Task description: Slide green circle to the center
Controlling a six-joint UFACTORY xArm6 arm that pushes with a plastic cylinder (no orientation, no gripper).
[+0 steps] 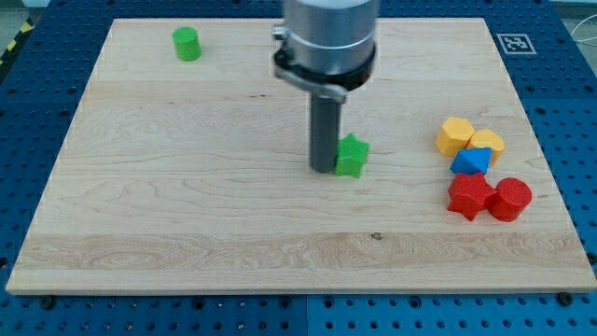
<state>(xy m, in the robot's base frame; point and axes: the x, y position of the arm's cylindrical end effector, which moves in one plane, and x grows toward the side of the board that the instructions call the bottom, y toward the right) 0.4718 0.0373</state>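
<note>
While my tip (324,169) touches the green star (352,156) just to its right, the green circle (187,44) sits far up-left on the surface (187,215); this end effector is a bare rod without jaws.

The arm enters from the view's top as a broad, pale grey metal cylinder with a smooth sheen. Below it sits a black ring-shaped collar, with what may be a small bright clamp or screw on its left edge. From the collar descends a straight dark grey rod, ending at my tip (324,169).
</note>
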